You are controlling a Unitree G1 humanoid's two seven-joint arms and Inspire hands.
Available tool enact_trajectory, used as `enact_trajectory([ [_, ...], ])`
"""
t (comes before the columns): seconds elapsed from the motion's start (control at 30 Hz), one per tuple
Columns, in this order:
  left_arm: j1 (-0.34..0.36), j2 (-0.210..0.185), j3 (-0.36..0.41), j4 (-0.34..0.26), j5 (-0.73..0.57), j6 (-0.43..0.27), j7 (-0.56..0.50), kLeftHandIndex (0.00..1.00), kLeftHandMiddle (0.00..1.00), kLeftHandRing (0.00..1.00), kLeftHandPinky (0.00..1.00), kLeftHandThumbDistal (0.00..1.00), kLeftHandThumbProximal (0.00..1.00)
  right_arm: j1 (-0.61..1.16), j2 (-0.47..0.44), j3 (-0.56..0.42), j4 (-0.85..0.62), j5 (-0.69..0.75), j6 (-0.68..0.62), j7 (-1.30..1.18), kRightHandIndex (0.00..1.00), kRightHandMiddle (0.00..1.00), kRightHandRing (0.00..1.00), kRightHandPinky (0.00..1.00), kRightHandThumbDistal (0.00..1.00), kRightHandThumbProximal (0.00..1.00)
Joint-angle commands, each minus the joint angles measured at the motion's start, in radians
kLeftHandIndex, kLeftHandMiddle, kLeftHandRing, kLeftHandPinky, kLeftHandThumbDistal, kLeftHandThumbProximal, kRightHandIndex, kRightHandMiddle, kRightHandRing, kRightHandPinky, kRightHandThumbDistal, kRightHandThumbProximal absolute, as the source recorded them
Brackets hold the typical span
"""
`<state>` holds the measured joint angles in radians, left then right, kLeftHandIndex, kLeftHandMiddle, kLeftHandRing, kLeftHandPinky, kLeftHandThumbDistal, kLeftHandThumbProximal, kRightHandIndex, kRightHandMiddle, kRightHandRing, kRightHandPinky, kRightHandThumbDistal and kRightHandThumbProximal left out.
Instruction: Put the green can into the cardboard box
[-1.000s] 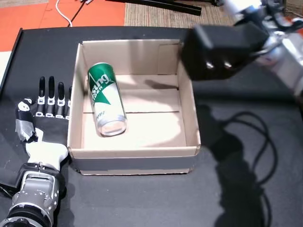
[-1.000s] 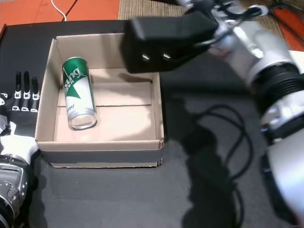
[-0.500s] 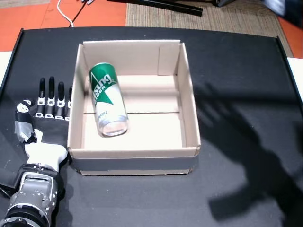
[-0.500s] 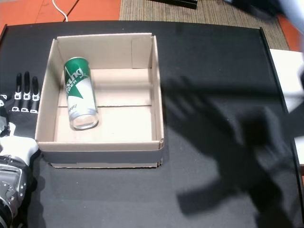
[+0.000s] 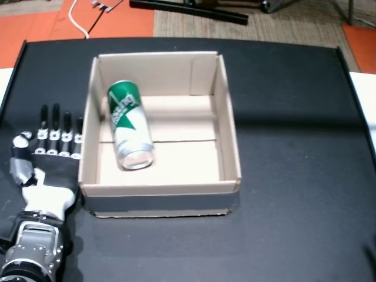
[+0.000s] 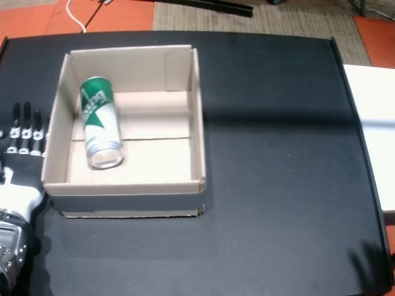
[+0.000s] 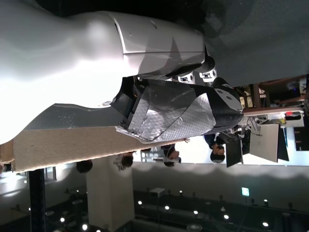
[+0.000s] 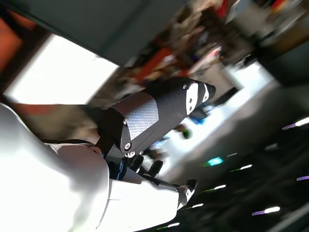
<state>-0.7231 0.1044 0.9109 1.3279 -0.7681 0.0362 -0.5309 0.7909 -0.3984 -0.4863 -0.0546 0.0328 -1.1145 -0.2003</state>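
The black surface [image 5: 294, 176] fills most of both head views, with orange floor and a woven mat beyond its far edge; a white block [image 6: 373, 123] sits at its right side in a head view.

The cardboard box [image 5: 227, 141] stands open-topped on the left half of the surface, its flaps folded down inside; in the other head view the cardboard box [image 6: 197, 123] shows the same square shape, with a seam across its floor.

The left hand [image 5: 47, 158] lies flat on the surface just beside the box's left wall, palm up, fingers stretched out and a little apart, grasping nothing; the left wrist view shows the left hand [image 7: 174, 104] from below, thumb extended, pressed near a cardboard edge.

The right hand [image 8: 149, 145] appears only in the right wrist view, raised against a blurred room, its thumb and fingers extended with nothing between them, so it reads as released.

The green can [image 5: 129, 125] lies on its side inside the box, against the left wall, its silver end facing the near wall; both head views show it, the green can [image 6: 100, 122] resting on the box floor across the seam.
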Motion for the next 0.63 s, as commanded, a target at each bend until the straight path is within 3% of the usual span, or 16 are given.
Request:
enact_trajectory([
  [0.0,0.028,-0.002,-0.003,0.019,0.011,0.004,0.024,0.46,0.44,0.58,0.74,0.0,0.81,0.005,0.024,0.028,0.079,0.034,-0.075,0.049,0.8,0.87,0.93,0.98,0.97,0.31],
  [0.07,0.025,-0.005,-0.001,0.019,0.009,0.002,0.021,0.45,0.44,0.58,0.71,0.0,0.79,-0.029,0.067,0.047,0.187,0.007,-0.145,0.081,0.74,0.84,0.92,0.96,1.0,0.35],
  [0.17,0.023,-0.006,-0.002,0.02,0.012,0.003,0.018,0.46,0.46,0.59,0.72,0.01,0.76,-0.122,0.211,0.025,0.416,-0.169,-0.229,0.077,0.68,0.82,0.91,0.97,0.99,0.54],
  [0.23,0.021,-0.006,0.0,0.02,0.01,0.007,0.017,0.47,0.46,0.59,0.73,0.0,0.77,-0.186,0.285,-0.02,0.619,-0.335,-0.295,0.035,0.66,0.81,0.91,0.96,0.95,0.56],
  [0.33,0.016,-0.006,-0.001,0.02,0.013,0.003,0.03,0.48,0.46,0.59,0.72,0.0,0.79,-0.241,0.351,-0.078,0.799,-0.599,-0.292,-0.173,0.59,0.78,0.9,0.97,1.0,0.58],
  [0.43,0.012,-0.003,0.0,0.02,0.012,0.004,0.032,0.47,0.46,0.57,0.72,0.01,0.79,-0.27,0.353,0.007,0.946,-0.809,-0.183,-0.512,0.61,0.79,0.91,1.0,1.0,0.54],
  [0.5,0.011,-0.001,0.002,0.02,0.01,0.005,0.03,0.48,0.47,0.58,0.72,0.01,0.77,-0.293,0.34,0.076,1.031,-0.868,-0.15,-0.668,0.61,0.81,0.93,1.0,1.0,0.46],
  [0.6,0.011,0.0,-0.003,0.019,0.016,-0.003,0.034,0.48,0.46,0.57,0.7,0.0,0.76,-0.311,0.312,0.16,1.072,-0.922,-0.126,-0.865,0.63,0.82,0.94,1.0,0.98,0.54],
])
